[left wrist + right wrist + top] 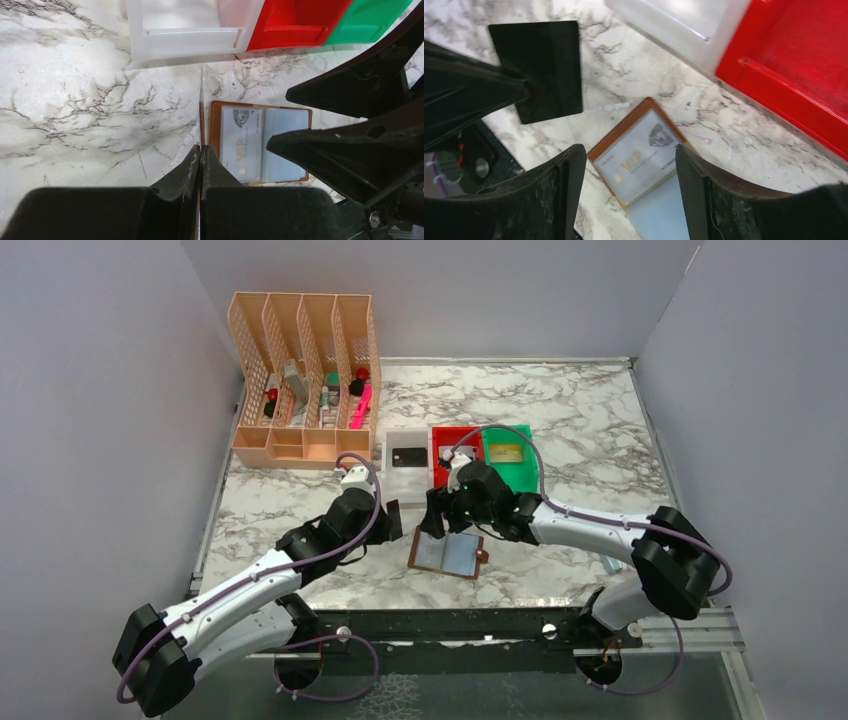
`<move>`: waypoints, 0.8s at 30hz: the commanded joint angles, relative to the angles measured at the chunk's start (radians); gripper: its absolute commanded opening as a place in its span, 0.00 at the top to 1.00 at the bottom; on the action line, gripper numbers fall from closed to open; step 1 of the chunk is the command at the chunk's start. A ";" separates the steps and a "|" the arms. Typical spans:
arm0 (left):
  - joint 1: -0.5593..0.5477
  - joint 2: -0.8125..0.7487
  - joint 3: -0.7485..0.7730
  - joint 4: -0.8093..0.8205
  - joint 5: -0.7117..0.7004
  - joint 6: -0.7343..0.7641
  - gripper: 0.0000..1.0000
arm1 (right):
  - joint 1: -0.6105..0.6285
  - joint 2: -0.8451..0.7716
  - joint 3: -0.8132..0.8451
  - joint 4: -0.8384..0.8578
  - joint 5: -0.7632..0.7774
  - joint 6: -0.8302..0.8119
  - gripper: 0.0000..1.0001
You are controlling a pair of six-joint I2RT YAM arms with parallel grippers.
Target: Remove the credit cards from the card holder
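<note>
The brown card holder lies open on the marble, pale blue pockets up. A silvery-white VIP credit card sits in its left pocket, also in the left wrist view. My left gripper is shut on a black credit card, held upright just left of the holder; its own camera sees the card edge-on. My right gripper is open and empty, hovering over the holder. In the top view the left gripper and right gripper are close together.
White, red and green bins stand in a row behind the holder; the white one holds a black card, the green a gold card. A peach desk organizer stands at back left.
</note>
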 commanded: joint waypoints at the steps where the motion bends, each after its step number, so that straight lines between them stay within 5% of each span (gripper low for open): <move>1: 0.008 0.026 0.019 0.044 0.042 0.018 1.00 | -0.004 0.052 0.011 -0.106 0.170 0.038 0.29; 17: 0.016 -0.025 0.013 0.013 0.017 0.009 1.00 | -0.004 0.223 0.073 -0.024 -0.116 -0.034 0.28; 24: 0.018 -0.008 0.019 0.016 0.027 0.009 1.00 | -0.004 0.204 0.056 -0.015 -0.122 -0.036 0.29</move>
